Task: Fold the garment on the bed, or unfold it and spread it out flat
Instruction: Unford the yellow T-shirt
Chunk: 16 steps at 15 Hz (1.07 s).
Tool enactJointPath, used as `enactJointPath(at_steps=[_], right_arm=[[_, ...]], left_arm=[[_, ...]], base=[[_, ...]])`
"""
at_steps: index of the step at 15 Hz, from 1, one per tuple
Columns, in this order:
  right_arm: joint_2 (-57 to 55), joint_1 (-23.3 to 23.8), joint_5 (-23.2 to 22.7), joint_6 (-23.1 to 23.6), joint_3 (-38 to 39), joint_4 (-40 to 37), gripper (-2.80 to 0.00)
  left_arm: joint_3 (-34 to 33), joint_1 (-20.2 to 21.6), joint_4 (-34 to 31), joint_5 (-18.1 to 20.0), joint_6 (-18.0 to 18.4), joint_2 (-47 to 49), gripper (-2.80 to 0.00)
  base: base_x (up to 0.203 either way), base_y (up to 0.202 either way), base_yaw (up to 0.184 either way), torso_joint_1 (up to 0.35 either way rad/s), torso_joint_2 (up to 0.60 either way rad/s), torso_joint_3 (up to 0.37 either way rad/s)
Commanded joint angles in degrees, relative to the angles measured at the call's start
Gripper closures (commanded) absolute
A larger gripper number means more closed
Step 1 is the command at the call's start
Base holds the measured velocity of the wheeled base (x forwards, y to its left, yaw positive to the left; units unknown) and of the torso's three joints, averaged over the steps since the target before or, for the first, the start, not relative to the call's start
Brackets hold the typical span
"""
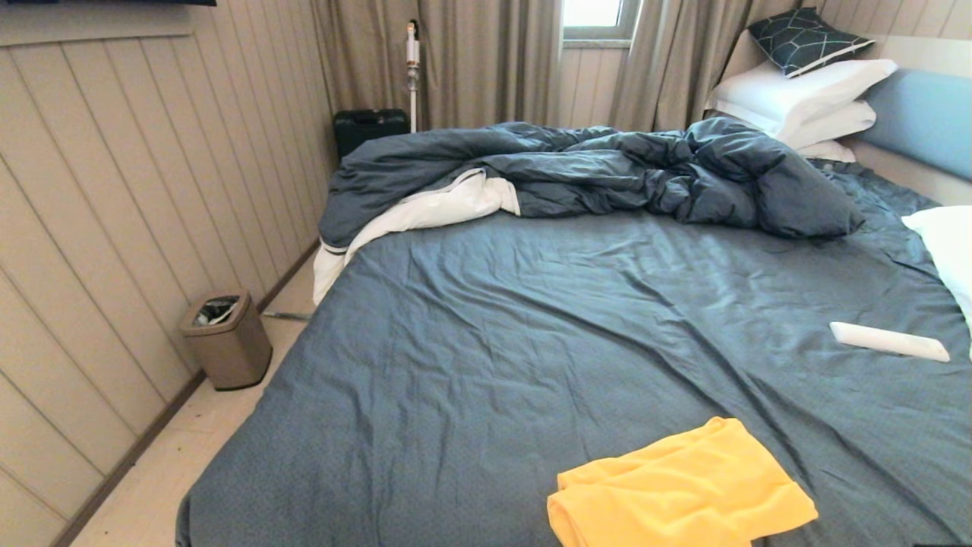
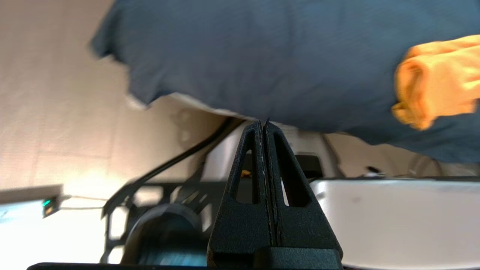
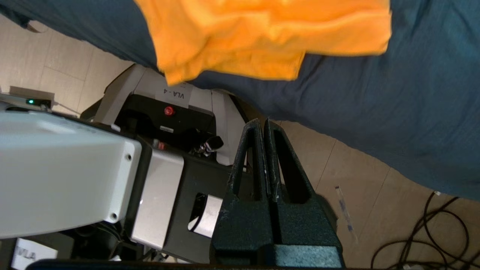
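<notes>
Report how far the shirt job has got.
Done: the garment lies folded in a compact stack near the bed's near edge. In hand: nothing; left gripper and right gripper are shut, empty, off the bed. Left: apparently nothing.

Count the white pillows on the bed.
3 visible: two stacked by the headboard, the upper on the lower, and one at the right edge, partly cut off. More may be hidden.

Folded yellow garment (image 1: 680, 490) on bed (image 1: 486, 357)

Left claw (image 2: 263, 125) and right claw (image 3: 263, 123) both closed, empty.
</notes>
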<state>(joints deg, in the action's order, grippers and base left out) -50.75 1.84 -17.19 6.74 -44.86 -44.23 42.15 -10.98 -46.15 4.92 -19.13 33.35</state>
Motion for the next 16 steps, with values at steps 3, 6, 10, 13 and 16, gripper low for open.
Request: enactJointPath(at_steps=[3, 6, 10, 13, 16], right_arm=[[13.26, -0.32, 0.04, -0.28, 8.62, 2.09, 0.0], [9.77, -0.47, -0.67, -0.33, 11.61, 8.76, 0.0], [3.25, -0.52, -2.84, -0.38, 10.91, 12.04, 0.0], [-2.44, -0.83, -4.36, -0.47, 8.69, 12.18, 0.0], [-12.84, -7.77, -4.88, -5.45, 0.49, 11.99, 0.0]], left_arm=[[-1.47, 5.33, -6.2, -7.25, -0.16, -11.9, 0.0], [-2.93, 6.67, -6.63, -4.81, 1.24, -11.96, 0.0], [-4.9, 6.67, -5.58, -1.76, 1.46, -11.51, 0.0], [-8.09, 7.47, -6.09, -3.25, 1.99, -17.94, 0.0], [-10.25, 11.28, -6.77, -5.16, 4.62, -24.83, 0.0]], base=[[0.0, 0.0, 0.0, 0.0, 0.0, 0.0], [0.0, 0.0, 0.0, 0.0, 0.0, 0.0], [0.0, 0.0, 0.0, 0.0, 0.0, 0.0], [0.0, 0.0, 0.0, 0.0, 0.0, 0.0], [0.0, 0.0, 0.0, 0.0, 0.0, 0.0]])
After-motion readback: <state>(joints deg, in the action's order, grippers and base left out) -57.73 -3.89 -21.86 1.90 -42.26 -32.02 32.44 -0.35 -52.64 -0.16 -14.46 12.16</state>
